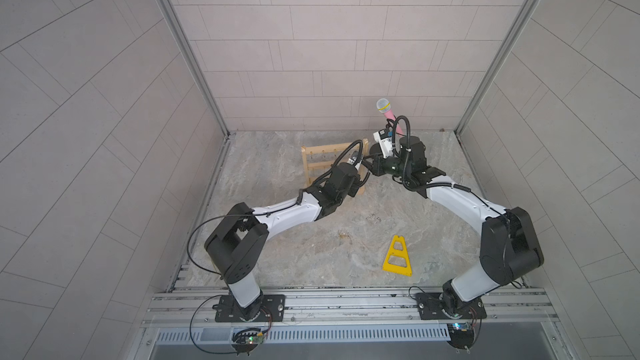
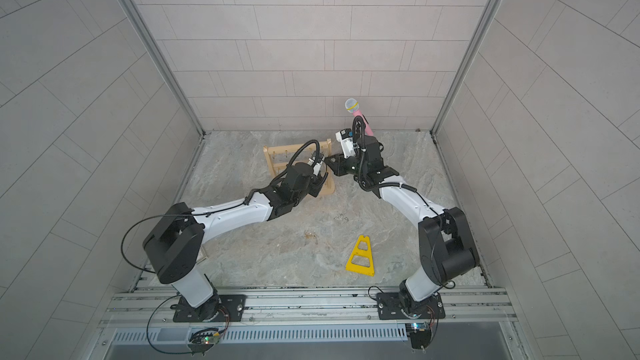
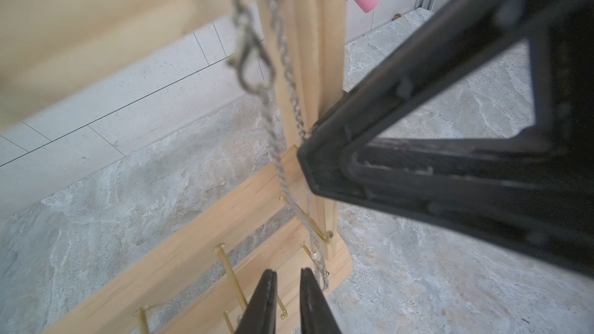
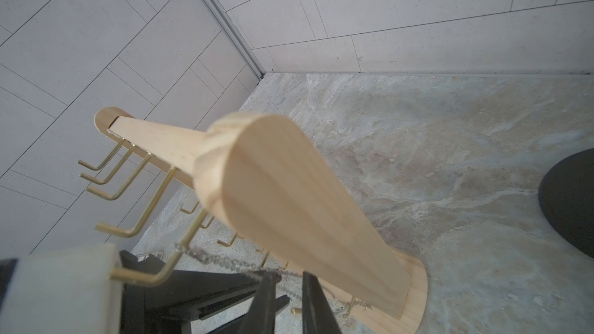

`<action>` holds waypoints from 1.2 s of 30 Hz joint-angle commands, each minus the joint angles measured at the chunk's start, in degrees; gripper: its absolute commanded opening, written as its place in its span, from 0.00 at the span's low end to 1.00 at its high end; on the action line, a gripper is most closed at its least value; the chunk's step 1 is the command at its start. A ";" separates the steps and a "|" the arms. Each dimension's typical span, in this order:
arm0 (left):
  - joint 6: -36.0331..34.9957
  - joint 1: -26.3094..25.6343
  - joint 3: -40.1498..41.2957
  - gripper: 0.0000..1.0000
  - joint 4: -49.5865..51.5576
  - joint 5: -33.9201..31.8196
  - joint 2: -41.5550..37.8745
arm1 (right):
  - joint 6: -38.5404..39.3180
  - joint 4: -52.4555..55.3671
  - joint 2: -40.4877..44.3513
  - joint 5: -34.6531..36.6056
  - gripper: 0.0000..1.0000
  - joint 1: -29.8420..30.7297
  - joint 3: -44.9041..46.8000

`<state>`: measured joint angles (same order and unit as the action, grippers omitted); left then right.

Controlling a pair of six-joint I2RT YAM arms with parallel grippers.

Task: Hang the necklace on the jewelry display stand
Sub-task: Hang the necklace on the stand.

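The pale wooden jewelry display stand (image 1: 313, 159) (image 2: 277, 157) stands upright at the back of the table. The silver necklace (image 3: 291, 81) hangs by its chain from a gold hook on the top bar, next to the right post, and trails down to the base. In the right wrist view the necklace (image 4: 221, 261) runs from that hook across my right gripper's tips. My right gripper (image 4: 291, 274) (image 2: 332, 162) stands slightly open at the post. My left gripper (image 3: 287, 271) (image 2: 320, 164) is slightly open in front of the lower hooks, with nothing between its fingers.
A pink microphone (image 1: 388, 112) leans on its black round base (image 4: 572, 204) right behind the right arm. A flat yellow triangular frame (image 1: 397, 258) lies near the front right. The back wall runs close behind the stand. Both wrists crowd the stand's right end.
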<state>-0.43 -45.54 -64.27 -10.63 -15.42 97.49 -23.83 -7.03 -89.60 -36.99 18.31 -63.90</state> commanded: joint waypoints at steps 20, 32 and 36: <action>14.90 -0.24 1.88 0.22 11.25 -0.75 -13.98 | 4.10 6.46 5.57 2.14 0.19 -0.20 3.35; 22.51 1.81 6.64 0.24 15.69 6.98 -19.71 | 7.46 5.66 4.29 5.19 0.20 2.04 0.64; 22.51 2.27 5.78 0.25 15.89 8.14 -18.99 | 7.33 5.12 3.30 5.78 0.20 2.58 -0.37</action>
<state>20.45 -43.75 -58.24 5.02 -8.88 79.18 -17.89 -1.32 -85.54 -32.49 20.51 -62.61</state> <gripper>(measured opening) 0.246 0.204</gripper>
